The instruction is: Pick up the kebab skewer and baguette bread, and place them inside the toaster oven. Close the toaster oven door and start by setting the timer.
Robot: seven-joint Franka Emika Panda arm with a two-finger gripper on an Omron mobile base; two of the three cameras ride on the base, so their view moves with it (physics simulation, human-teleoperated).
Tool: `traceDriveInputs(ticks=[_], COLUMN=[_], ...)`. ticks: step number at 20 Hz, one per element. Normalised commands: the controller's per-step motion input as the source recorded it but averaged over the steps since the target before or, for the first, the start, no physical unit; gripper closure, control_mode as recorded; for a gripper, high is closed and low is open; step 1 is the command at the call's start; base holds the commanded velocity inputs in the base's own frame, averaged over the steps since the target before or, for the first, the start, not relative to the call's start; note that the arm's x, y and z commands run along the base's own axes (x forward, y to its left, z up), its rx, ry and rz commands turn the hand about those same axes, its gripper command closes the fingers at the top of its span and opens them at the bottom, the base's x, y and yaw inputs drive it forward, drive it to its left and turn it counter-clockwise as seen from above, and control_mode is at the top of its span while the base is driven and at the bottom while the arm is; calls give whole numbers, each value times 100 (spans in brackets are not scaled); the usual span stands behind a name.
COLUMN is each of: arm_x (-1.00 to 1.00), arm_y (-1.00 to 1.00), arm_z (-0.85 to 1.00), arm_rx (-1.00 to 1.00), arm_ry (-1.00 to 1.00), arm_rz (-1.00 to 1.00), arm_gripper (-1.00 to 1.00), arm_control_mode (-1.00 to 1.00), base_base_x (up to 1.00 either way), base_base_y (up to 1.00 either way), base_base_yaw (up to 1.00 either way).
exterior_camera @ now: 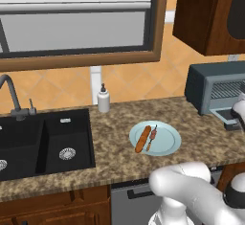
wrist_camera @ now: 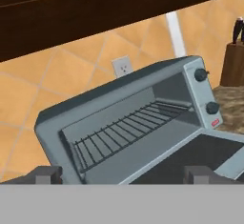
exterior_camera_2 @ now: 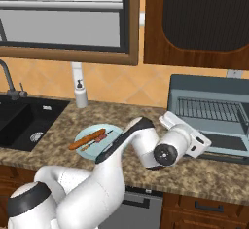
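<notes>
The toaster oven point(wrist_camera: 119, 118) stands open on the counter, its wire rack point(wrist_camera: 128, 128) bare and its door point(wrist_camera: 200, 155) folded down flat. My gripper point(wrist_camera: 123, 175) is open just in front of it, fingertips point(wrist_camera: 45, 174) wide apart with nothing between them. From the right base view my hand point(exterior_camera_2: 187, 136) hovers over the counter beside the toaster oven door point(exterior_camera_2: 228, 143). The baguette bread point(exterior_camera: 142, 139) and the kebab skewer point(exterior_camera: 151, 138) lie side by side on a pale blue plate point(exterior_camera: 167, 142), well left of the toaster oven point(exterior_camera: 215, 89). Two knobs point(wrist_camera: 201, 74) sit on its right side.
A black sink point(exterior_camera: 43, 140) with a faucet point(exterior_camera: 10, 95) fills the counter's left end, and a soap dispenser point(exterior_camera: 103, 99) stands behind the plate. A knife block point(wrist_camera: 233, 61) sits right of the oven. Dark wood cabinets point(exterior_camera_2: 194, 18) hang above it.
</notes>
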Motion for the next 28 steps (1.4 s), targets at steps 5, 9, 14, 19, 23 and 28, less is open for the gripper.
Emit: traceDriveInputs(ticks=[5, 9, 14, 19, 23, 28], arm_x=[0, 2, 1, 0, 42, 6], arm_y=[-63, -18, 0, 19, 65, 56], arm_z=[-14, -4, 0, 2, 12, 6], arm_rx=[-1, -3, 0, -6, -22, -11], arm_ry=[-5, -4, 0, -15, -20, -2], arm_rz=[39, 22, 1, -1, -7, -1], arm_gripper=[-100, -100, -100, -100, -100, -100], arm_control_mode=[-100, -100, -100, -100, -100, -100], base_base_x=[0, 0, 0, 0, 0, 0], base_base_y=[0, 0, 0, 0, 0, 0], base_base_yaw=[0, 0, 0, 0, 0, 0])
